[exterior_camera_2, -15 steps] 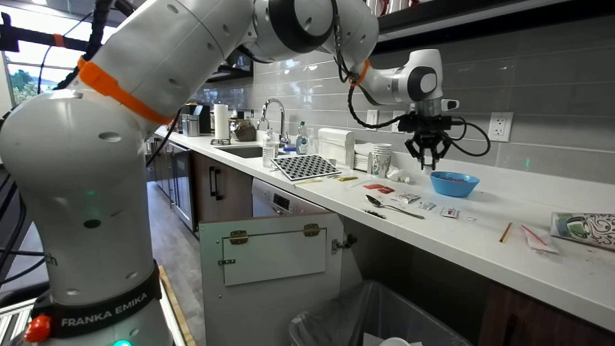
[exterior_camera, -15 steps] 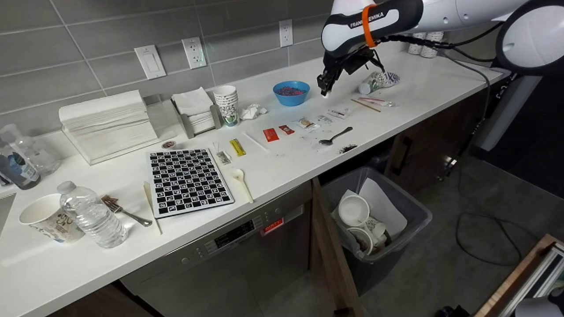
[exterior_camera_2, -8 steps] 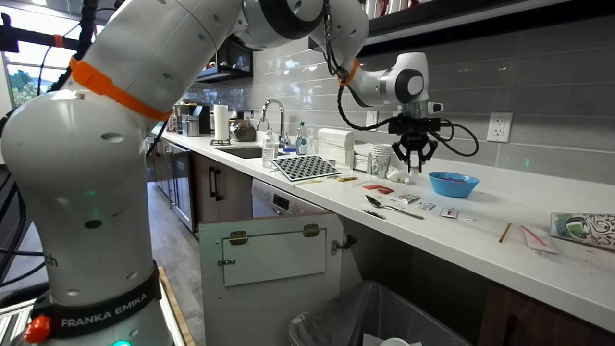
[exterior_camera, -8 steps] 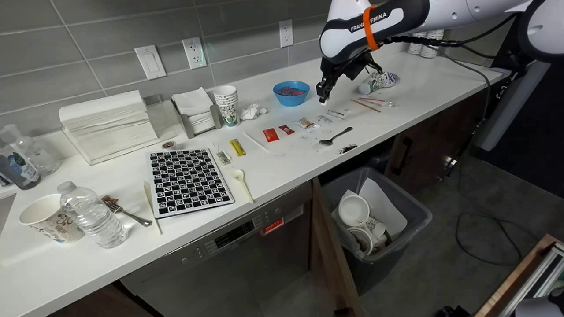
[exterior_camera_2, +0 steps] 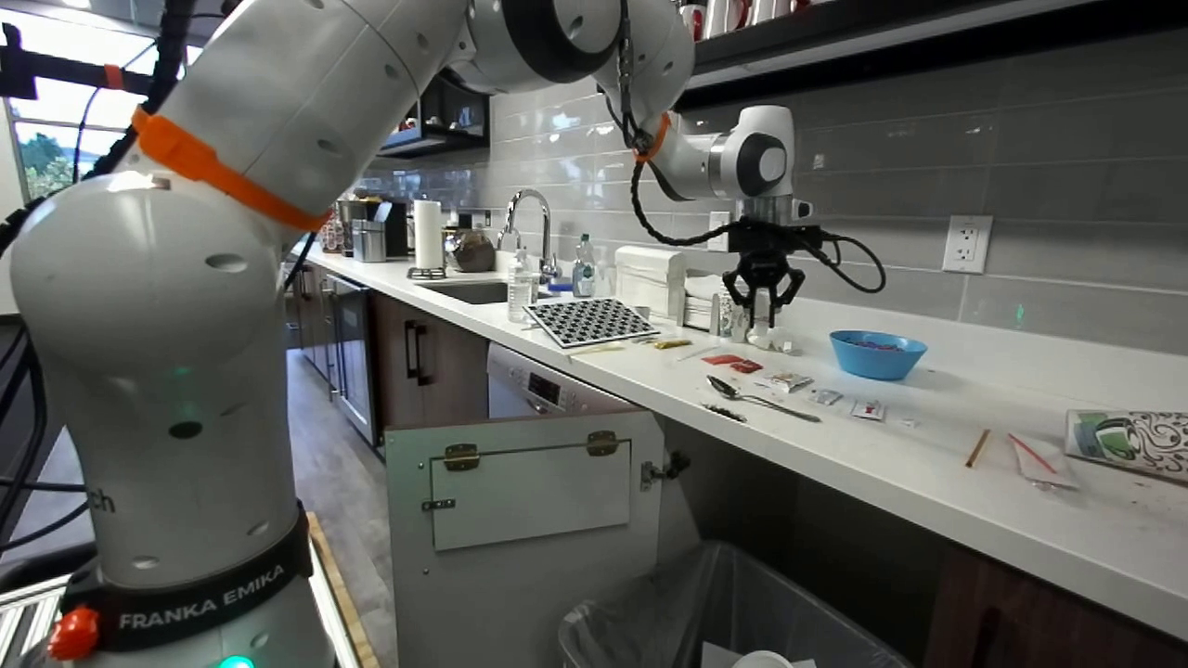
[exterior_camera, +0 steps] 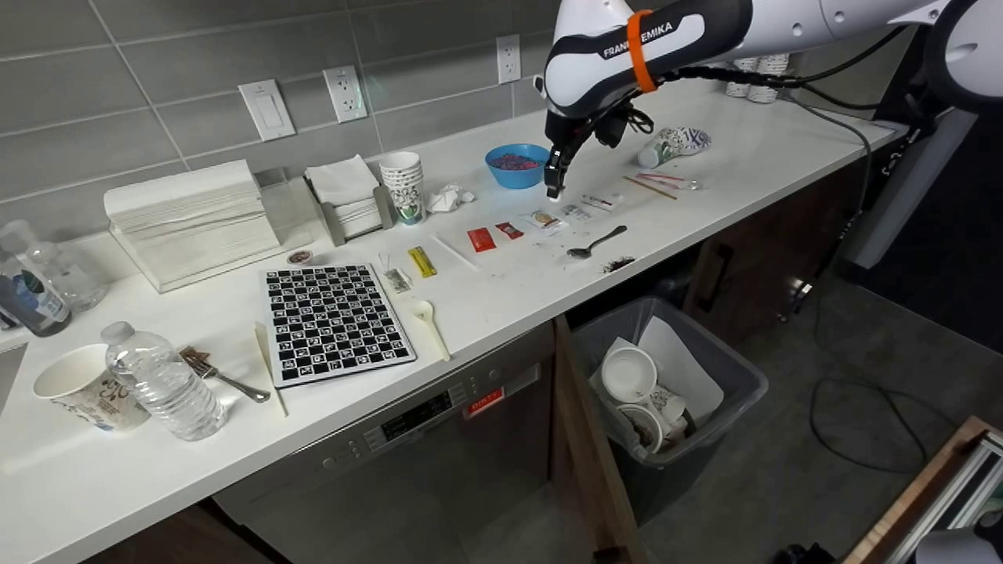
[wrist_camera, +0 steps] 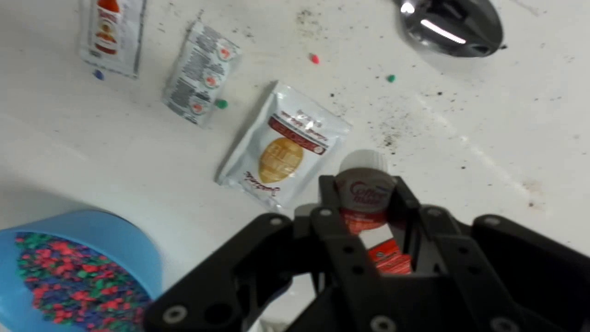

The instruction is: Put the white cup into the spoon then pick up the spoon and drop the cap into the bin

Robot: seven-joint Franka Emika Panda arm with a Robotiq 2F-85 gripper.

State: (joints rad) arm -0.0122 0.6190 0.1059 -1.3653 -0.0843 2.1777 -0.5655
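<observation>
Holding 1 white cup (wrist_camera: 366, 190), the gripper (exterior_camera_2: 762, 319) hangs above the counter (exterior_camera_2: 984, 385).

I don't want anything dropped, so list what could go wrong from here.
The white cup, held in the gripper, might tip off the spoon once released there. The spoon lies towards the front edge of the counter, so a nudge could perhaps send it over.

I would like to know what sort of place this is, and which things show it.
Probably a kitchen, perhaps a shared office one. Three things suggest it: a sink, what looks like a dishwasher marked DIRTY, and a stack of paper cups.
</observation>
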